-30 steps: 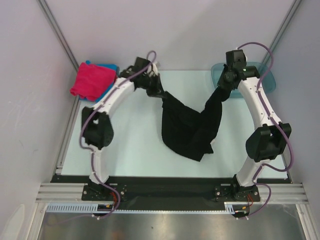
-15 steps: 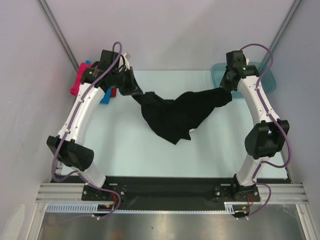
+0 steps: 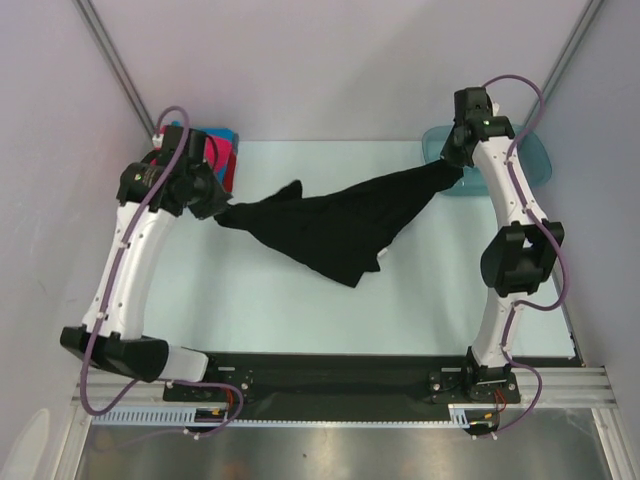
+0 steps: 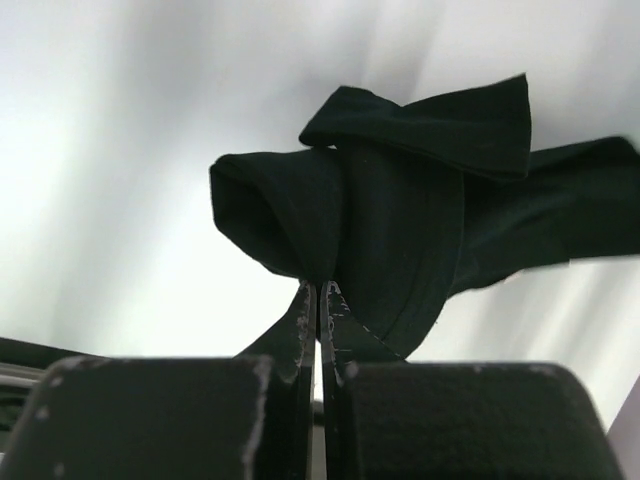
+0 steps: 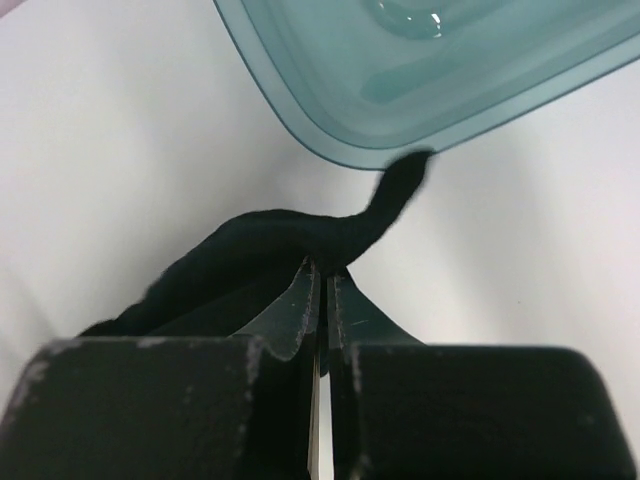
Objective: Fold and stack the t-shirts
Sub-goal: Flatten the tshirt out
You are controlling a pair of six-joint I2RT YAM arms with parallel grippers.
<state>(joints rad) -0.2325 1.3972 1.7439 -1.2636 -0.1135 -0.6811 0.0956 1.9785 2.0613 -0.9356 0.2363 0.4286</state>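
A large black t-shirt point(image 3: 335, 225) hangs stretched between both arms over the middle of the table, its lower part sagging to a point near the centre. My left gripper point(image 3: 218, 208) is shut on its left end, which bunches above the fingertips in the left wrist view point(image 4: 350, 210). My right gripper point(image 3: 452, 168) is shut on the right end, where a fold of black cloth point(image 5: 280, 245) sits just over the closed tips. Folded magenta-pink and blue shirts point(image 3: 222, 150) lie at the back left, mostly hidden behind the left arm.
A translucent teal plastic basin point(image 3: 535, 158) stands at the back right corner, seen close above the right gripper in the right wrist view point(image 5: 420, 70). Pale walls enclose the table point(image 3: 260, 310) on three sides; a black rail runs along the near edge.
The left arm has swung out to the left and pulled its end of the black shirt with it. The shirt went from a hanging bundle to a wide stretched span. The right gripper stayed put.
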